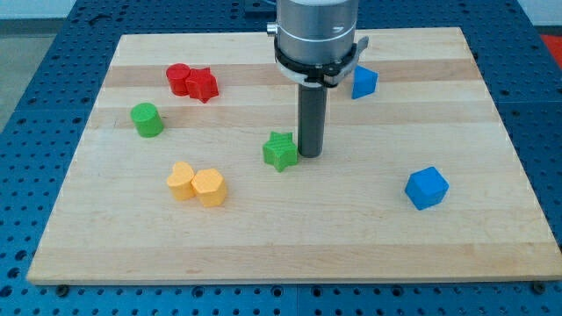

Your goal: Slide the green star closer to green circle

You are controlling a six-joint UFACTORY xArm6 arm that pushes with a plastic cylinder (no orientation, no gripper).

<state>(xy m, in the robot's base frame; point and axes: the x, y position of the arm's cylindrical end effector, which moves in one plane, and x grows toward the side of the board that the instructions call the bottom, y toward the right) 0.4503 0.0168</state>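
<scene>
The green star (pixel 280 151) lies near the middle of the wooden board. The green circle (pixel 147 119), a short cylinder, stands toward the view's left, well apart from the star. My tip (pixel 309 154) is on the board just at the star's right side, touching or nearly touching it. The rod rises straight up from there to the arm's grey wrist at the view's top.
Two red blocks (pixel 193 82) sit together at upper left. Two yellow blocks (pixel 197 184) sit together below the green circle and left of the star. A blue block (pixel 363 82) lies right of the wrist, and a blue cube (pixel 427 187) lies at lower right. The board's edge (pixel 290 279) runs along the bottom.
</scene>
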